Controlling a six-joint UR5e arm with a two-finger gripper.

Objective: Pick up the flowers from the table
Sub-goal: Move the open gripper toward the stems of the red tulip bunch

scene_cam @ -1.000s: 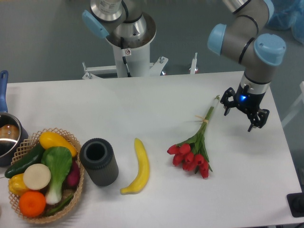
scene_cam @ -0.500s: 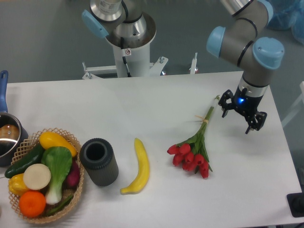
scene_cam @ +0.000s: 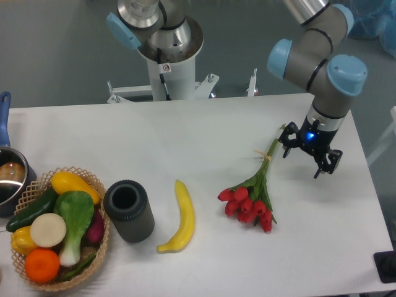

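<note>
The flowers (scene_cam: 253, 197) lie flat on the white table (scene_cam: 204, 133), out toward four o'clock from the middle of the tabletop. The red tulip buds bunch at the near end; the tied green stems run up and away toward one o'clock. The gripper (scene_cam: 302, 159) hangs right beside the stem tips, on their three o'clock side, its two dark fingers (scene_cam: 318, 168) spread apart with nothing between them and a blue light glowing on the wrist just above. Neither finger brushes the stem ends; both hang clear of them.

At nine o'clock from the buds, a yellow banana (scene_cam: 180, 218) lies lengthwise on the table, apart from the bunch. Further along at nine o'clock stands a dark grey cylinder (scene_cam: 128, 210), open at the top. Just beside it sits a wicker basket (scene_cam: 57, 230) heaped with vegetables and fruit. At the table's far nine o'clock edge, a pot (scene_cam: 10, 179) with a blue handle is partly cut off from view.
</note>
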